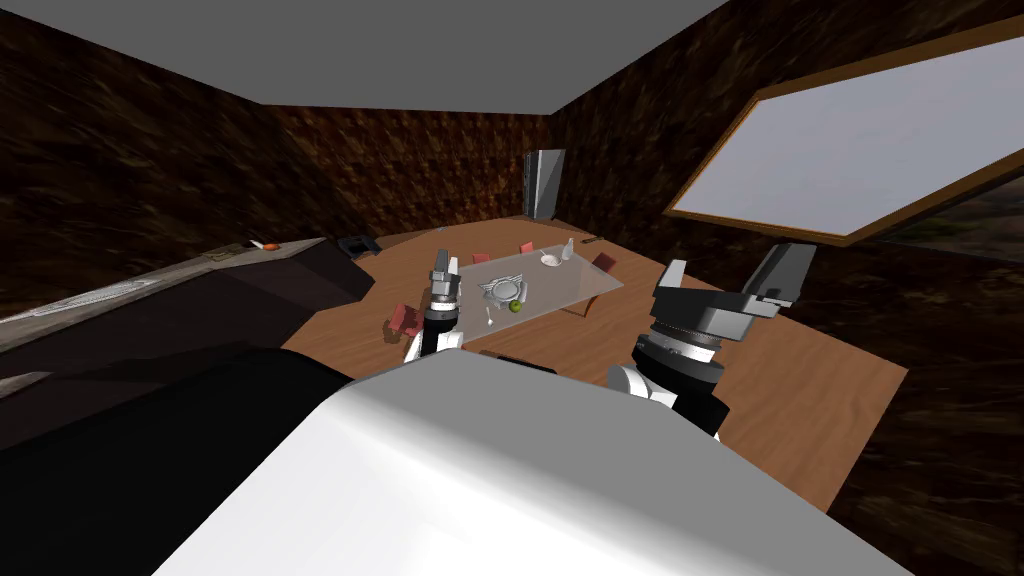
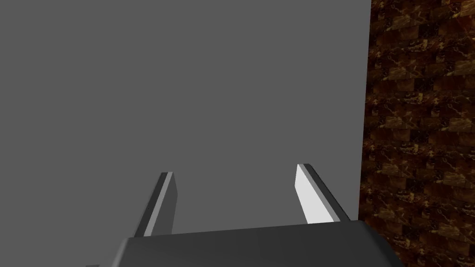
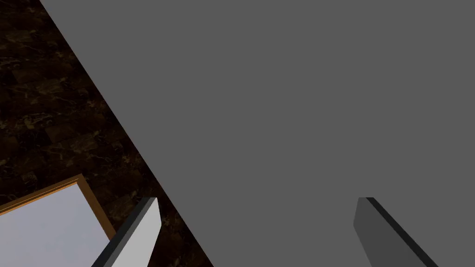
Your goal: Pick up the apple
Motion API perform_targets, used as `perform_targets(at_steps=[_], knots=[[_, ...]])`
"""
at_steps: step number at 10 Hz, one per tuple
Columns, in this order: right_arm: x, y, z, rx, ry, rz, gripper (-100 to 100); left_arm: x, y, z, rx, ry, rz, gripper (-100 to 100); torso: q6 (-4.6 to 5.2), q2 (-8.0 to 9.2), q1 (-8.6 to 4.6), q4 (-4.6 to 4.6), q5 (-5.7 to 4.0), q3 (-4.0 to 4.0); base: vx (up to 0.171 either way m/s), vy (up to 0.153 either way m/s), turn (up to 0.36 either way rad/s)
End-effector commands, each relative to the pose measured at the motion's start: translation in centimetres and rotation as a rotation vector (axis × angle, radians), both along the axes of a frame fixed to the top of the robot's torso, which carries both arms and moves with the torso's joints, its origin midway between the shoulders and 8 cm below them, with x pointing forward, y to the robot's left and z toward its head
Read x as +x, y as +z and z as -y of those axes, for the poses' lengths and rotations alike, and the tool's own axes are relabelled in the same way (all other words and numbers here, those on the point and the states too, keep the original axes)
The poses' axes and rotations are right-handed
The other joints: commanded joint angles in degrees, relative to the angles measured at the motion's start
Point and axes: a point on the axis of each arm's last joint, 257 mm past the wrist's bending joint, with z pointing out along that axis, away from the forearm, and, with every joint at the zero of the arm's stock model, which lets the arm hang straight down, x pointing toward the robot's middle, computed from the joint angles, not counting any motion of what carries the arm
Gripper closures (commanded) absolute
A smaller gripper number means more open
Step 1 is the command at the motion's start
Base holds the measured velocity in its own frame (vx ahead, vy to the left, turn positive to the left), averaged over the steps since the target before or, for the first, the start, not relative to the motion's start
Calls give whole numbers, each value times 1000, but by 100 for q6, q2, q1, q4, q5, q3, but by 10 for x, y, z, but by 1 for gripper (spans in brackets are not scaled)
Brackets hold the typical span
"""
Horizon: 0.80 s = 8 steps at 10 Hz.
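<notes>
As apple (image 1: 516, 306) lies ahead, left claw (image 2: 234, 169), right claw (image 3: 257, 199) gape upward.

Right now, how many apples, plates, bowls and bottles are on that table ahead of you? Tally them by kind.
Apple: 1
Plate: 1
Bowl: 1
Bottle: 1
Total: 4, all on the table.

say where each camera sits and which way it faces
head view: on the head, down and forward at the apple on the table; left gripper, right gripper show.
left wrist view: left hand, up at the grey ceiling; open fingers show.
right wrist view: right hand, up too; open fingers show.
both wrist views share the ceiling.
</notes>
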Motion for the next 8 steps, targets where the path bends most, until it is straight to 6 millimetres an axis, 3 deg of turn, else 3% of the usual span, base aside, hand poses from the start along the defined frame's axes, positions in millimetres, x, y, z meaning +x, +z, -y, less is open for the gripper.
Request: perform_targets(at_steps=[1, 5, 6, 8], knots=[[0, 0, 0, 0, 0, 0, 0, 3, -14, -3, 25, -7, -36, -100, 0, 0, 0, 0, 0, 0, 14, -20, -118], [0, 0, 0, 0, 0, 0, 0, 8, -61, -21, 49, 4, -151, -100, 2, -11, -13, -2, -3, -6, 27, -38, -149], [0, 0, 0, 0, 0, 0, 0, 8, -61, -21, 49, 4, -151, -100, 0, -10, -16, -3, -3, -6, 20, -28, -37], [0, 0, 0, 0, 0, 0, 0, 7, -92, -37, 51, 20, -222, -100, 1, -7, -11, -2, -2, -4, 27, -35, -170]])
